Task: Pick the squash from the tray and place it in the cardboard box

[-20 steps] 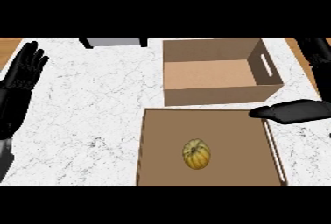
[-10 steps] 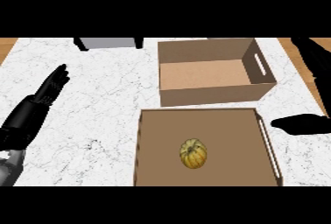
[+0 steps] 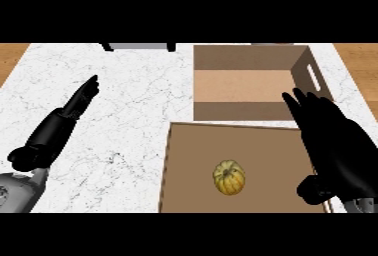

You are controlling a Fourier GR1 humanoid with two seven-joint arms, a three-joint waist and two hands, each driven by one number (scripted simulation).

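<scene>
— Status?
— My right hand (image 3: 332, 145) hangs over the tray (image 3: 192, 170) edge, fingers straight, holding nothing; squash (image 3: 229, 177) lies in the tray, untouched. Left hand (image 3: 63, 122) flat, idle.
— Next?
— Likely lower, curl round it, then carry to the box (image 3: 251, 105) beyond.

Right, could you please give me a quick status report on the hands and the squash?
Both hands open: right hand over the tray's right edge, left hand over the counter. Squash on the tray, untouched. Cardboard box open, nothing blocking.
</scene>
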